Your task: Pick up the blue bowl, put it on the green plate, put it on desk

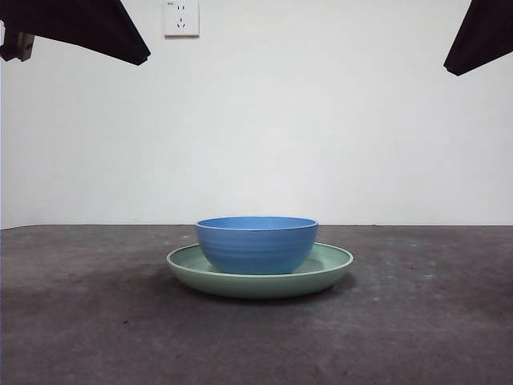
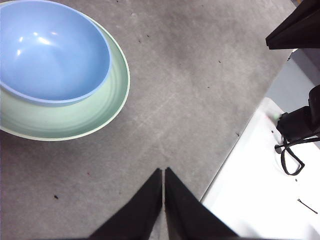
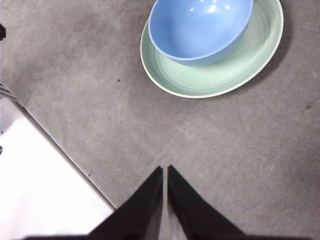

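The blue bowl (image 1: 257, 243) is sitting upright inside the green plate (image 1: 335, 269), which is resting on the desk (image 1: 88, 313) midway between its side edges. The left gripper (image 2: 163, 172) and right gripper (image 3: 165, 170) are hanging above bare desk, jaws pressed together, holding nothing.

Glossy medium-blue round bowl (image 1: 257, 244), faint horizontal ridges outside, white highlights inside. Pale sage-green shallow round plate (image 1: 327, 270), lighter rim edge. Dark grey-brown matte tabletop (image 1: 88, 321), mottled, with small dark specks. Plain white wall (image 1: 321, 120); white wall socket (image 1: 181, 18).
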You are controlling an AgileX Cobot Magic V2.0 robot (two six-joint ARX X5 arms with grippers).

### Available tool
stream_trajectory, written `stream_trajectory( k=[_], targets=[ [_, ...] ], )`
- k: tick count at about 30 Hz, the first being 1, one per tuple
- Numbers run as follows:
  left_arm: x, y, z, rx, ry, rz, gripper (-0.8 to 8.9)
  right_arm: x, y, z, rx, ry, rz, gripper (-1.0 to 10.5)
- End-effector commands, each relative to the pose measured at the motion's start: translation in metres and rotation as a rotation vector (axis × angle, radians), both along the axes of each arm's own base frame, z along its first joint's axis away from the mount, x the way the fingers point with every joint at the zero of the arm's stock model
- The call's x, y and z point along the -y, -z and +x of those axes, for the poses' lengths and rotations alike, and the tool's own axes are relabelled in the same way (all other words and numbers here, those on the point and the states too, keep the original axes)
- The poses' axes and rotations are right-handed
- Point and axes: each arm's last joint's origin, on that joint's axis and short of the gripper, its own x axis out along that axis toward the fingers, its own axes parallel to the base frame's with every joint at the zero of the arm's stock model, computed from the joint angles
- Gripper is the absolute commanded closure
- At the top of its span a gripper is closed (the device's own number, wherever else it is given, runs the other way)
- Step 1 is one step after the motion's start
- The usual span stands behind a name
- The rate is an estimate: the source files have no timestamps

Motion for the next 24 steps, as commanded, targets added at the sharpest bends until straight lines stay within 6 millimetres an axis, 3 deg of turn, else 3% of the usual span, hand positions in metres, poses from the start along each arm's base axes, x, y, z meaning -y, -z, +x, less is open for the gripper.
stream_trajectory(
  k=[1, 4, 10, 13, 18, 24],
  targets=[
    [-0.001, -0.007, -0.001, 0.115, 0.054, 0.018, 8.05, -0.002, -0.005, 0.002, 0.024, -0.015, 0.005, 9.4],
    [-0.011, -0.022, -0.002, 0.349, 0.062, 0.020, 8.05, -0.002, -0.005, 0.002, 0.025, -0.015, 0.005, 9.4],
    [-0.055, -0.065, -0.013, 0.794, -0.290, -0.042, 8.05, -0.002, -0.005, 0.002, 0.024, -0.015, 0.005, 9.4],
    [-0.077, -0.070, -0.027, 0.947, -0.429, -0.057, 8.05, -0.002, -0.005, 0.002, 0.025, -0.015, 0.005, 9.4],
    [-0.104, -0.048, -0.051, 1.073, -0.716, 0.035, 8.06, -0.002, -0.005, 0.002, 0.025, -0.015, 0.005, 9.4],
    [-0.117, 0.006, -0.070, 1.071, -0.926, 0.136, 8.05, -0.002, -0.005, 0.002, 0.025, -0.015, 0.005, 9.4]
  ],
)
